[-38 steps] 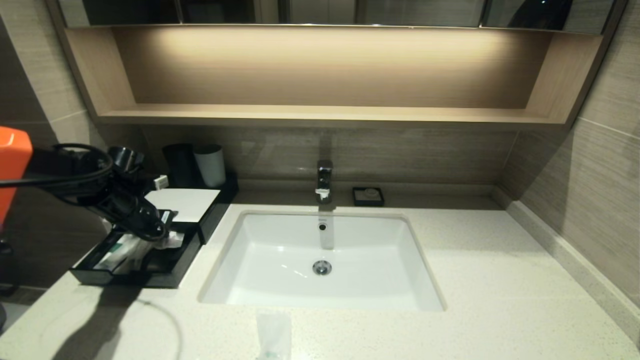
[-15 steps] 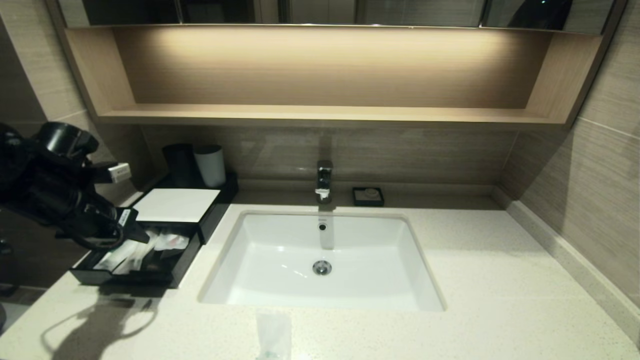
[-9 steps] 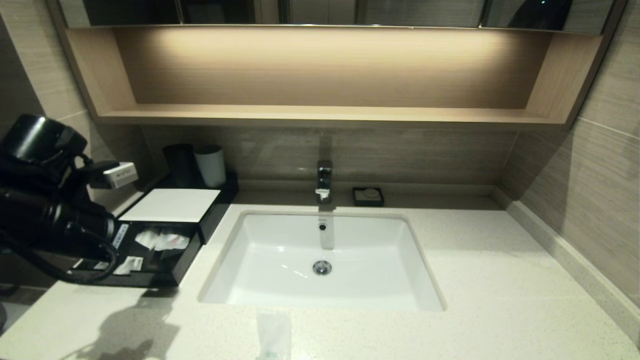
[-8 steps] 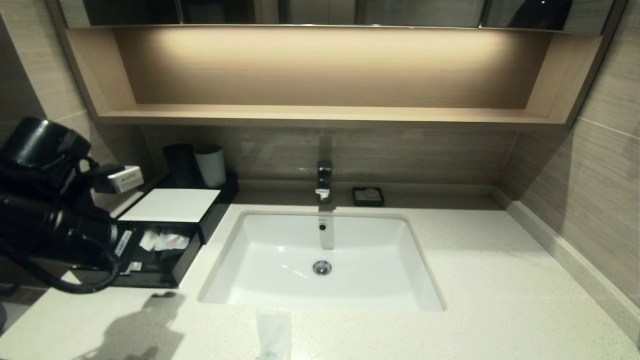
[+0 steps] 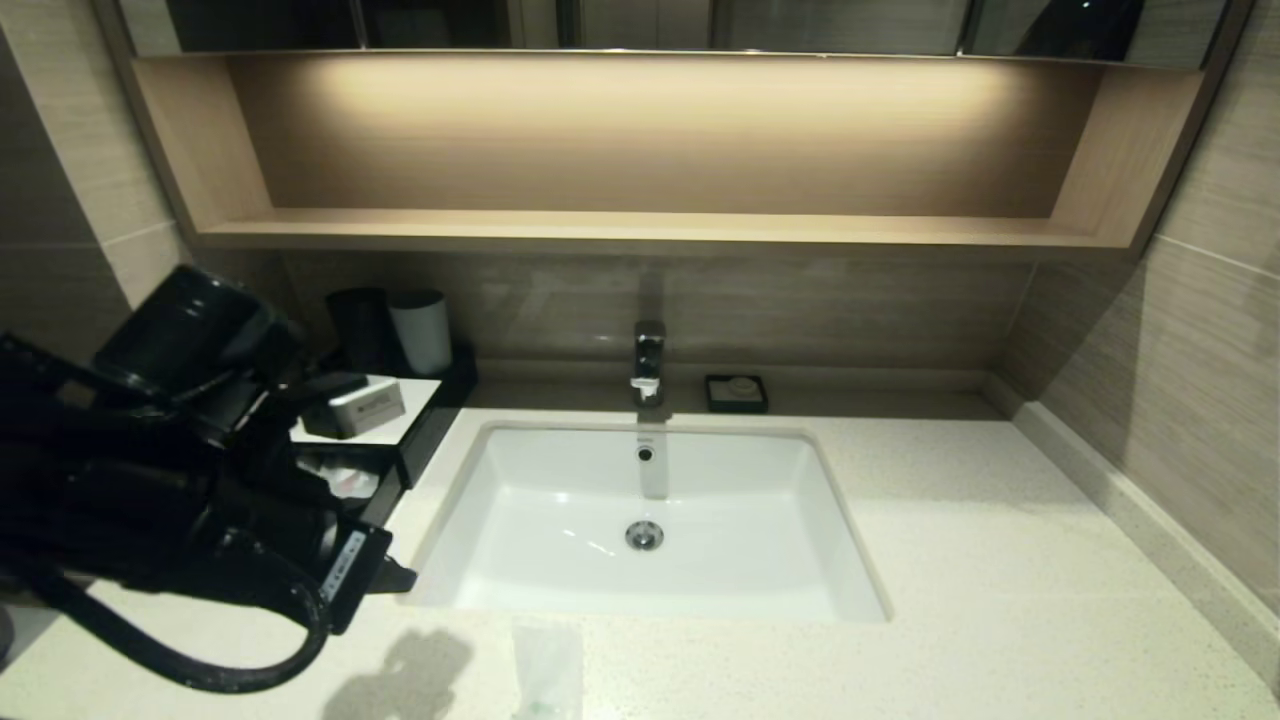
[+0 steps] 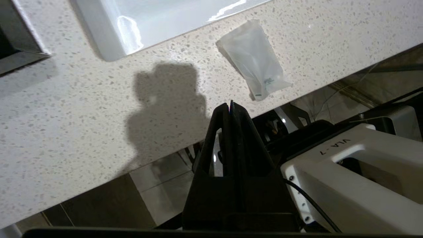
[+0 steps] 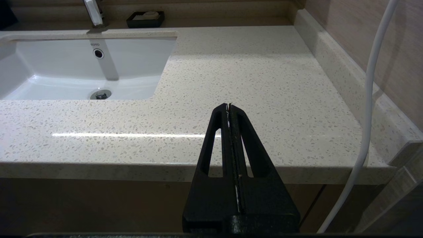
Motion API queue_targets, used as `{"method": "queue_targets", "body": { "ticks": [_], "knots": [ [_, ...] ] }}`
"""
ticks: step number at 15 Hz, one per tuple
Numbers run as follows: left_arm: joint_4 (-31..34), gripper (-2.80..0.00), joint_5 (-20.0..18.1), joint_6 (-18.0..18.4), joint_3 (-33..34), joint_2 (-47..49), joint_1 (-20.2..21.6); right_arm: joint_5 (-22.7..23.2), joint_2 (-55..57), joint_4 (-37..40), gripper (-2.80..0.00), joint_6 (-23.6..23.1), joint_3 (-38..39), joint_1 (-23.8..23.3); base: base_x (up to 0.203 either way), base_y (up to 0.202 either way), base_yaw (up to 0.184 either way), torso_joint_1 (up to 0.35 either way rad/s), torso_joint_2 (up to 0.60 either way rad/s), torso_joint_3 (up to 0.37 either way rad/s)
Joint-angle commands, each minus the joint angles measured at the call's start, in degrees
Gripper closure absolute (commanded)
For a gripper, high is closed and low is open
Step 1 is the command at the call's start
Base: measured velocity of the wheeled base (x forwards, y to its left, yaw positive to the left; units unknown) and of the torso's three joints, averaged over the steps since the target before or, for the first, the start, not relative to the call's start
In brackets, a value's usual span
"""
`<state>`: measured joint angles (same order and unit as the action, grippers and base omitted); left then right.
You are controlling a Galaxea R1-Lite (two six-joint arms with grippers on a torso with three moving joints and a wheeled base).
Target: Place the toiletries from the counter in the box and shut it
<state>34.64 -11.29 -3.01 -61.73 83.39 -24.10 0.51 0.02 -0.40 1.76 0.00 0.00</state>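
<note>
Over bench front edge: left gripper, jaws pressed together, empty.
Risk: sachet near edge, nudged off.
Right gripper: parked, jaws pressed together.

Lighting: warm strip glow under shelf; room dim. Arm shadow on counter, beyond the jaws. Glare streak in sink.

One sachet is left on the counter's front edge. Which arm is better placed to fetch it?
Left. The left gripper, shut and empty, hangs near the sachet. The right gripper, shut, is parked off the counter's far right front edge.
</note>
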Motion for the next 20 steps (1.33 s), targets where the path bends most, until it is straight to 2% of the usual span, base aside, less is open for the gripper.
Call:
{"method": "queue_targets", "body": {
  "ticks": [1, 11, 14, 17, 18, 20],
  "knots": [
    [-0.14, 0.00, -0.05, -0.60, -0.05, 4.82, -2.14, 0.02, 0.06, -0.04, 0.00, 0.00, 0.00, 0.00, 0.000, 0.000, 0.000, 0.000, 0.00, 0.000],
    [-1.05, 0.00, -0.23, -3.03, -6.53, 18.72, -2.35, 0.02, 0.06, -0.04, 0.00, 0.00, 0.00, 0.00, 0.000, 0.000, 0.000, 0.000, 0.00, 0.000],
    [-0.60, 0.00, -0.34, -2.75, -7.72, 20.40, -0.72, 0.02, 0.06, -0.04, 0.00, 0.00, 0.00, 0.00, 0.000, 0.000, 0.000, 0.000, 0.00, 0.000],
    [0.20, 0.00, -2.28, -2.67, -10.30, 23.81, 0.25, 0.02, 0.06, -0.04, 0.00, 0.00, 0.00, 0.00, 0.000, 0.000, 0.000, 0.000, 0.00, 0.000],
    [0.65, 0.00, -2.47, -2.23, -10.65, 24.80, 0.70, 0.02, 0.06, -0.04, 0.00, 0.00, 0.00, 0.00, 0.000, 0.000, 0.000, 0.000, 0.00, 0.000],
    [0.75, 0.00, -2.87, 1.58, -10.31, 26.14, 1.29, 0.02, 0.06, -0.04, 0.00, 0.00, 0.00, 0.00, 0.000, 0.000, 0.000, 0.000, 0.00, 0.000]
  ]
}}
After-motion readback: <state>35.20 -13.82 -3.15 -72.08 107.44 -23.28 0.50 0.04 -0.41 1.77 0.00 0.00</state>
